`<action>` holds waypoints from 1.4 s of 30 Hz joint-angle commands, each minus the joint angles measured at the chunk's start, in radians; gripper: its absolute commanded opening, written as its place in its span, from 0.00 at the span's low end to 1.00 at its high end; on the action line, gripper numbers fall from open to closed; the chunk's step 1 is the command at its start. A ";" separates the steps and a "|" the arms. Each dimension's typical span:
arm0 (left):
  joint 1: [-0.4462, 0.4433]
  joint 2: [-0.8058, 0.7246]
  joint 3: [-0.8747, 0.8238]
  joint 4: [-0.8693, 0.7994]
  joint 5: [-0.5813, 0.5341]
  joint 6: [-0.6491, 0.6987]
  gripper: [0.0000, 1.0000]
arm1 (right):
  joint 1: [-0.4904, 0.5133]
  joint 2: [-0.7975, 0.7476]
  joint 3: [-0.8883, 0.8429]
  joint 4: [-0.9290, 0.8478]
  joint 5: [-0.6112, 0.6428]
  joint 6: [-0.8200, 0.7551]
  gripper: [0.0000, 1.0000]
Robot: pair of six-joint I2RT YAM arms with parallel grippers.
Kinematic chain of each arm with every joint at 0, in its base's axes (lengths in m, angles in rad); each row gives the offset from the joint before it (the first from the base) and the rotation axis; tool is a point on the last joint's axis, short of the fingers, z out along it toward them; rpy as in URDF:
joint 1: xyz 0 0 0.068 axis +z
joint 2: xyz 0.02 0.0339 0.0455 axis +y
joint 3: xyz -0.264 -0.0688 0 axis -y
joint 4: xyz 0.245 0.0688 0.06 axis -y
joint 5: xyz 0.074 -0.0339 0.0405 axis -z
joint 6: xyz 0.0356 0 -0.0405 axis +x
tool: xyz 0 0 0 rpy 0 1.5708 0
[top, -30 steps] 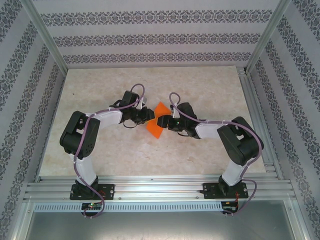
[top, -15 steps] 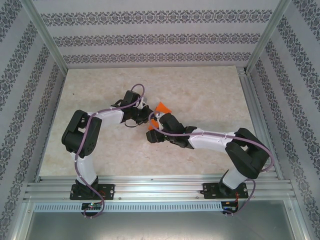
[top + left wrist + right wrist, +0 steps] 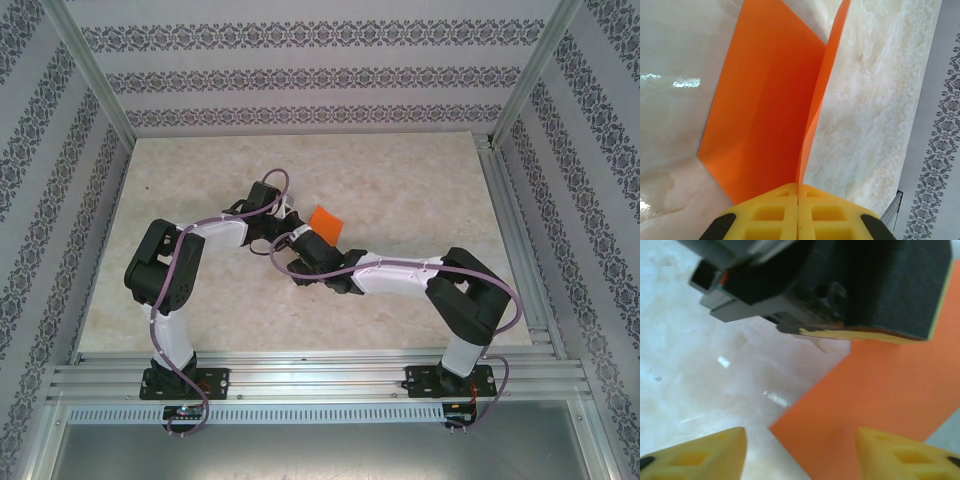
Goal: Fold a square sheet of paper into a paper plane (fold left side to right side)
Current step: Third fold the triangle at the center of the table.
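Paper first: the orange sheet (image 3: pixel 325 220) sits near the middle of the table (image 3: pixel 420 180), and from above I see one orange panel poking out just right of where the two arms meet. My left gripper (image 3: pixel 798 192) has its yellow pads (image 3: pixel 770 215) pressed flat together on the sheet, pinching it at the near end of a fold line. In the left wrist view that fold line is the sheet's long axis: it runs straight away from the pads towards the top of the frame. One panel lies flat on the table to the left of the fold, broad and coming to a corner on its left side. The other panel stands up from the fold and I see it almost edge-on, leaning slightly right as it rises. My right gripper (image 3: pixel 800 450) reaches across from the right side and hangs low just beside the left one, its two yellow fingertips (image 3: pixel 705 450) spread well apart with nothing between them. One fingertip is over bare table, the other over the orange. I cannot tell whether they touch the sheet.
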 commanded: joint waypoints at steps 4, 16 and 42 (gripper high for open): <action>-0.011 0.011 0.026 -0.002 -0.008 0.005 0.08 | -0.024 0.011 0.031 -0.009 0.013 -0.003 0.39; -0.011 0.006 0.038 -0.031 -0.003 0.029 0.12 | -0.098 -0.018 -0.013 0.043 -0.154 -0.011 0.00; 0.091 -0.020 -0.008 -0.001 0.012 0.039 0.08 | -0.305 -0.109 -0.176 0.149 -0.531 0.060 0.00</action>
